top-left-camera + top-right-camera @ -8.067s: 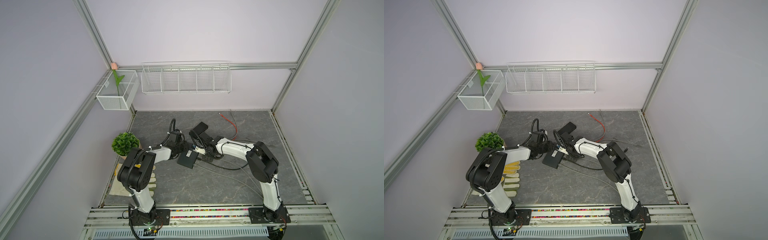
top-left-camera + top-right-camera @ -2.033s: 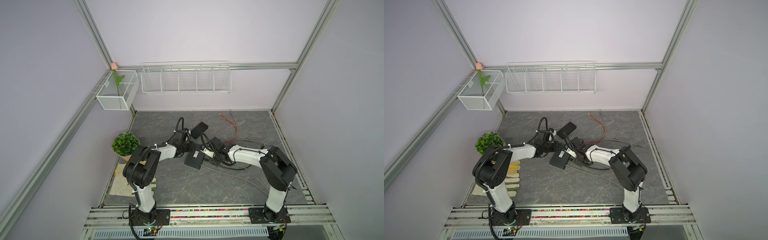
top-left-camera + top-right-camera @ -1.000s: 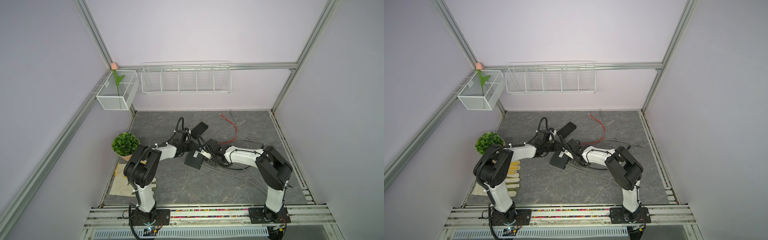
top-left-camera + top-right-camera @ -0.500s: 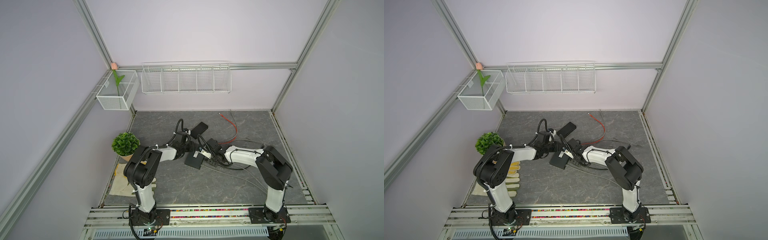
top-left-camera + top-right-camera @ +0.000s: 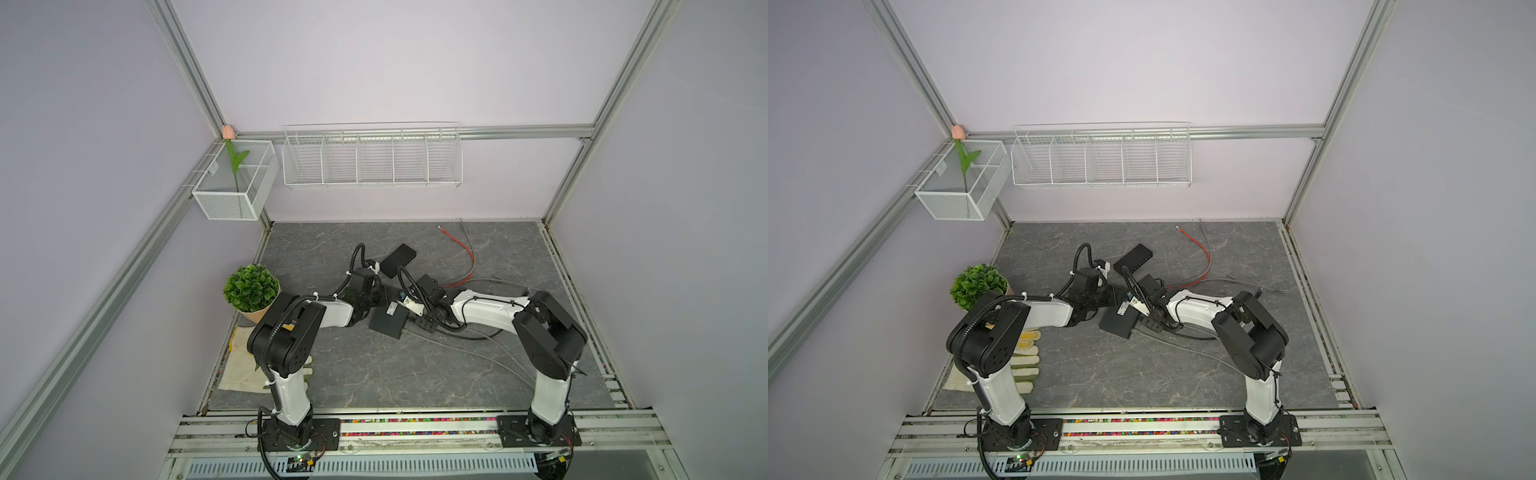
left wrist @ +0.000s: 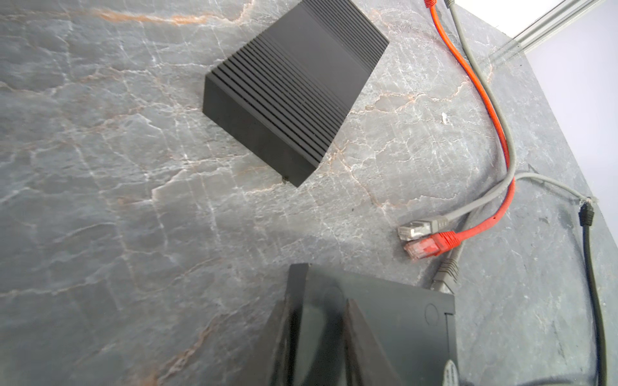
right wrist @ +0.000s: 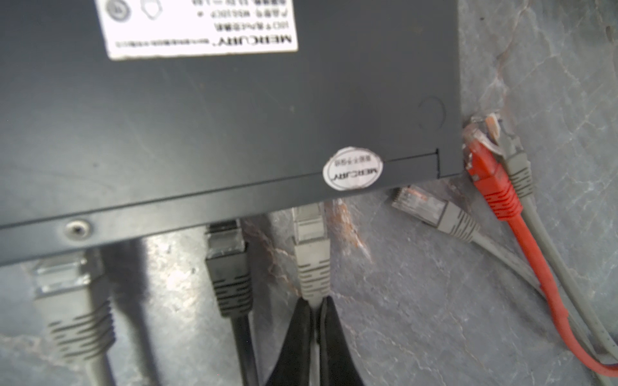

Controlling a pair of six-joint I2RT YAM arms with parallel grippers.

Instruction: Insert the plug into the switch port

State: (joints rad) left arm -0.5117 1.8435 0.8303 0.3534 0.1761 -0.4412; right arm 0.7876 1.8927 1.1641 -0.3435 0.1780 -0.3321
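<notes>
One grey worktop [image 5: 374,374], matt and stone-veined, fills the lower middle of both top views. Two white-and-black arms meet at its centre, the left arm [image 5: 328,313] and the right arm [image 5: 486,309]. Two white wire baskets hang on the walls: a long basket [image 5: 372,160] at upper centre and a boxy mesh basket [image 5: 237,187] at upper left. One leafy plant [image 5: 250,288] sits at middle left.

Two black slabs lie at centre: the smooth switch [image 5: 388,324], label side up, and just above it a ribbed box [image 5: 398,260]. The left hand [image 6: 320,314] is at the switch's corner, its dark fingers blurred. Whether it grips I cannot tell.

Six moulded plugs show in the right wrist view: four grey, one black plug [image 7: 227,260] and one red plug [image 7: 488,173]. Three meet the switch's front edge and three lie loose. The right hand [image 7: 314,309] is pinched tight on the tail of the plug [image 7: 311,240], grey with a ridged boot. Its tip sits under the switch's front edge, and its depth is hidden.
</notes>
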